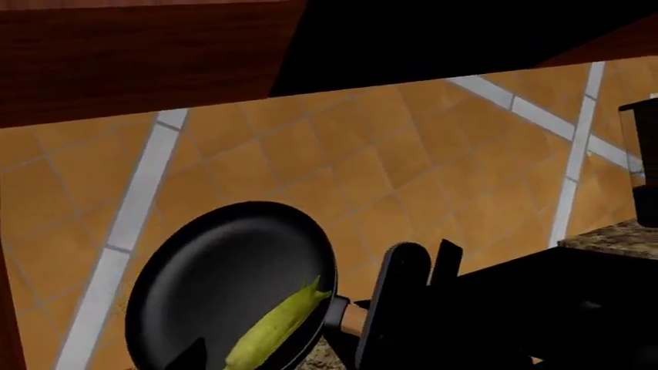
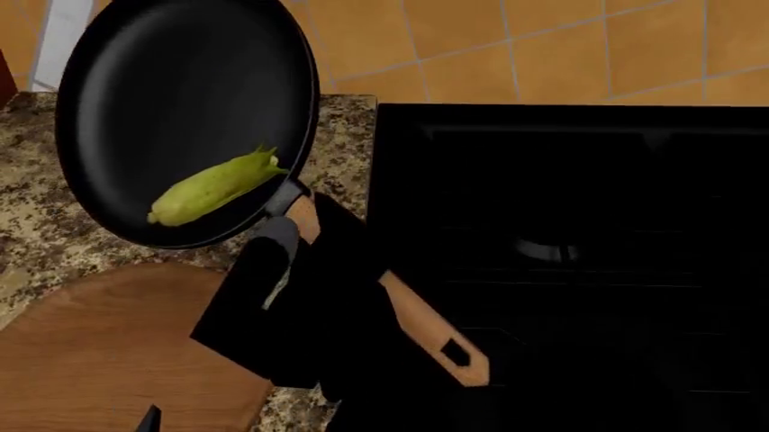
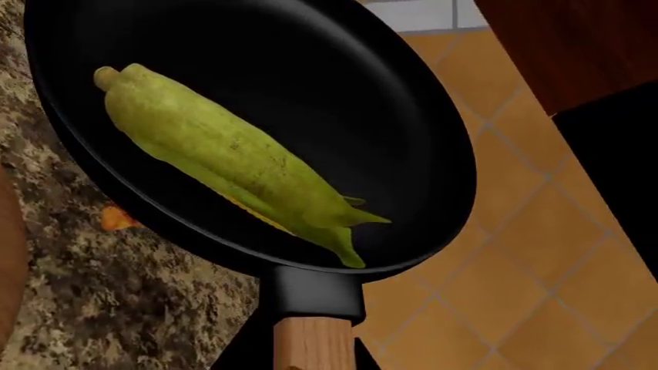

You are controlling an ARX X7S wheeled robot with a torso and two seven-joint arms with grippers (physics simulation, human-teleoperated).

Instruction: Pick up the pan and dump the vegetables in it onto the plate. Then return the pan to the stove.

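My right gripper (image 2: pixel 284 261) is shut on the tan wooden handle (image 3: pixel 311 344) of the black pan (image 2: pixel 180 90), close to the bowl. It holds the pan raised and tilted over the granite counter, just beyond the brown wooden plate (image 2: pixel 108 360). The ear of corn (image 2: pixel 214 188) lies inside the pan near the rim on the handle side; it also shows in the right wrist view (image 3: pixel 221 158) and the left wrist view (image 1: pixel 277 327). The black stove (image 2: pixel 577 252) is at the right. My left gripper (image 2: pixel 150 419) just shows at the bottom edge, empty, with one fingertip (image 1: pixel 191 356) in view.
The speckled granite counter (image 2: pixel 36 225) lies under the pan and the plate. An orange tiled wall (image 2: pixel 541 45) runs behind it. A wooden cabinet (image 1: pixel 134 54) hangs above. A dark appliance (image 1: pixel 642 162) stands on the counter. A small orange bit (image 3: pixel 115 220) lies beneath the pan.
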